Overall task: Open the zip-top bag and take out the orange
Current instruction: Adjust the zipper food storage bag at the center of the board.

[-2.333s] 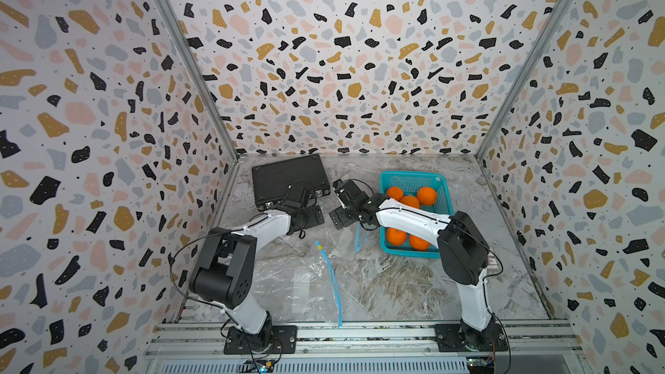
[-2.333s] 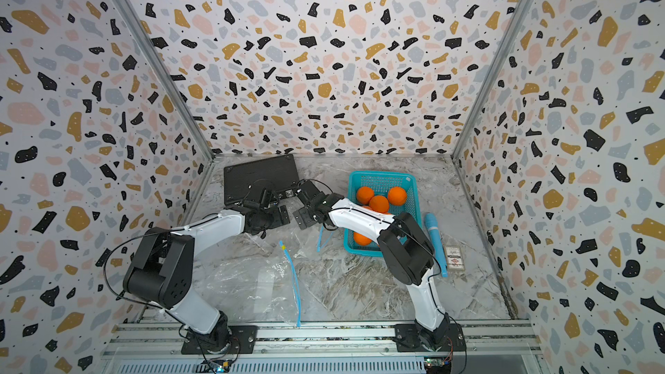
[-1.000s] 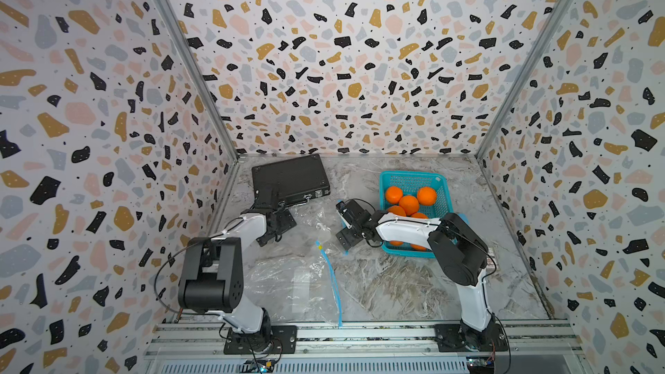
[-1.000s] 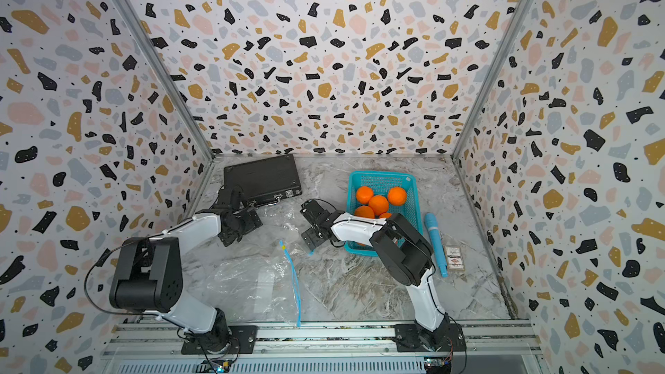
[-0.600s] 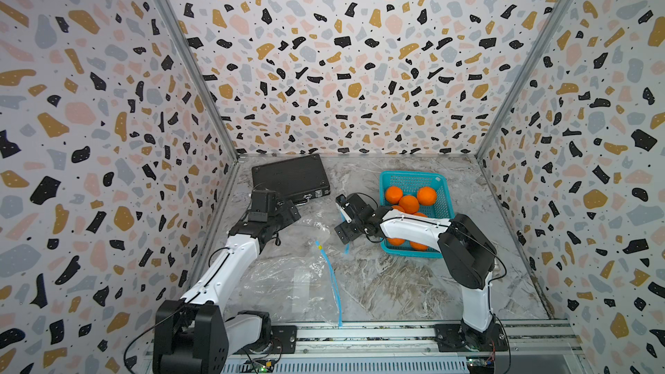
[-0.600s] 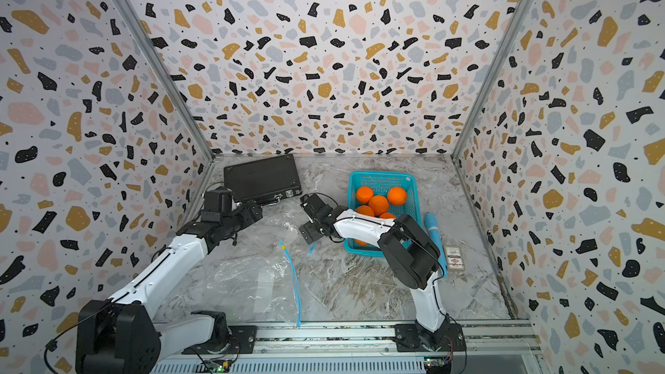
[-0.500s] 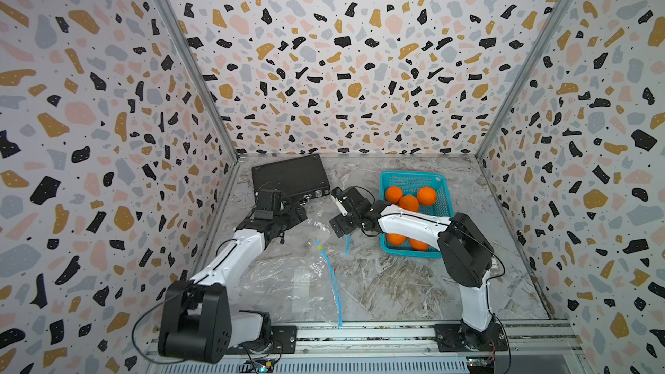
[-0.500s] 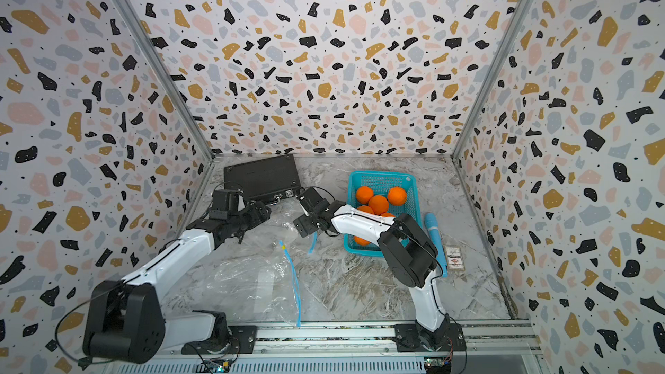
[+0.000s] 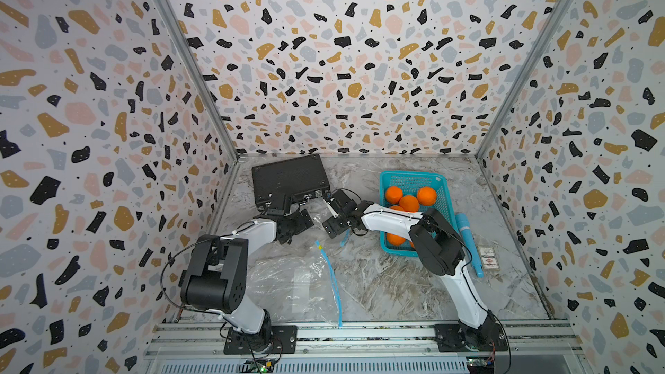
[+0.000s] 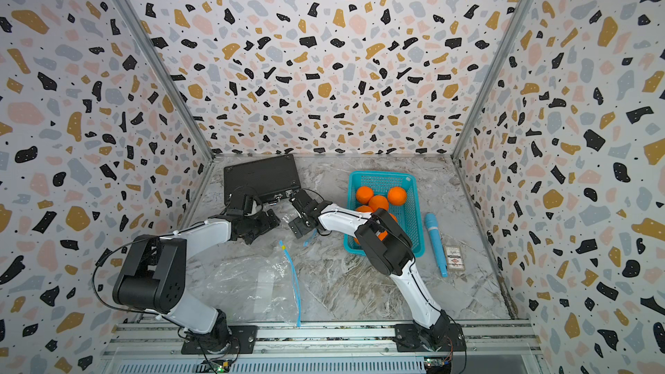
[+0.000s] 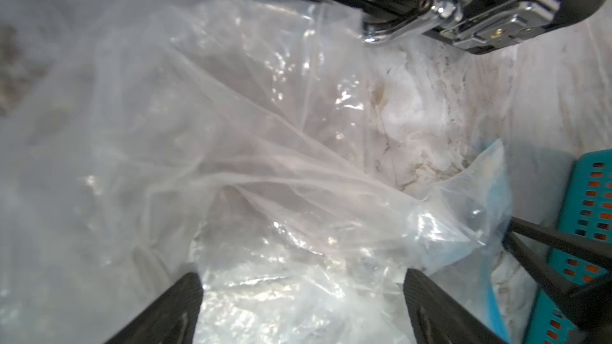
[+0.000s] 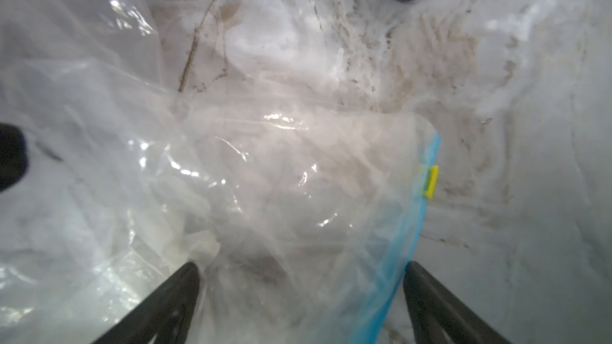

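left gripper [image 11: 300, 280] and right gripper [image 12: 299, 269] are both hanging wide open over the crumpled zip-top bag [image 9: 295, 282], gripping nothing rn

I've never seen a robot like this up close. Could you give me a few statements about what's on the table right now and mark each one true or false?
1. The oranges sit in a blue-green basket. True.
2. Both grippers are shut tight. False: the left gripper and the right gripper both stand open.
3. The black case lies at the far end of the table. True.
4. The pen lies inside the basket. False: the blue pen lies on the table, beside the basket.
5. An orange lies in the bag at the front. False: the clear bag shows nothing orange inside.
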{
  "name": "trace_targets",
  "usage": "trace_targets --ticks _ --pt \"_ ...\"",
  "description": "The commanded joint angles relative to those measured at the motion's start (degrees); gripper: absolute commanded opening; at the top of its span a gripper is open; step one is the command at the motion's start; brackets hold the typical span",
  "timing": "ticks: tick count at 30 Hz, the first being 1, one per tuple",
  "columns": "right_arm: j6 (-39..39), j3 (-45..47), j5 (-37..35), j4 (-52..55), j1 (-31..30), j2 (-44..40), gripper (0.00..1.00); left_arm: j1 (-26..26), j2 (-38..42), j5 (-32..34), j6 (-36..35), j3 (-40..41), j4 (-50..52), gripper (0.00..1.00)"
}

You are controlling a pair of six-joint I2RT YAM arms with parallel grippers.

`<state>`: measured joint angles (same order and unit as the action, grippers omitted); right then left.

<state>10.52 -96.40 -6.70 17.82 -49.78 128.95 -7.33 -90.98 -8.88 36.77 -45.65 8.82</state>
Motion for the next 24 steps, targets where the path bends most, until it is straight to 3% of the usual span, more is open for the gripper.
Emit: trace_targets --ticks 1,4,7,11,17,20,24 --pt "-1.00 1.54 -4.72 4.98 0.46 -1.41 0.98 3.79 -0.66 3.34 -0.65 1.13 3.10 1.00" --pt "-0.94 3.84 -3.93 4.36 1.01 -3.78 0.97 8.09 0.12 0.37 0.01 3.21 2.00 1.00" --pt "-1.71 5.72 -1.25 2.50 0.95 -8.55 0.98 8.09 4.46 -1.99 0.58 3.50 0.92 1.00" --pt "-2.50 7.38 2.81 1.16 0.61 -16.79 0.99 6.81 14.92 1.67 1.86 1.88 6.76 0.99" --pt "-7.78 18.64 -1.56 0.61 1.23 -37.97 1.00 6.48 28.73 8.00 -0.63 -0.86 14.87 0.99" --pt "-8.32 23.78 -4.23 4.63 5.59 -48.02 1.00 5.52 36.75 12.07 -0.90 3.31 10.56 0.99" --pt "-4.57 31.53 -7.11 7.58 18.95 -60.67 1.00 5.25 40.92 14.32 -3.90 1.49 14.94 0.99"
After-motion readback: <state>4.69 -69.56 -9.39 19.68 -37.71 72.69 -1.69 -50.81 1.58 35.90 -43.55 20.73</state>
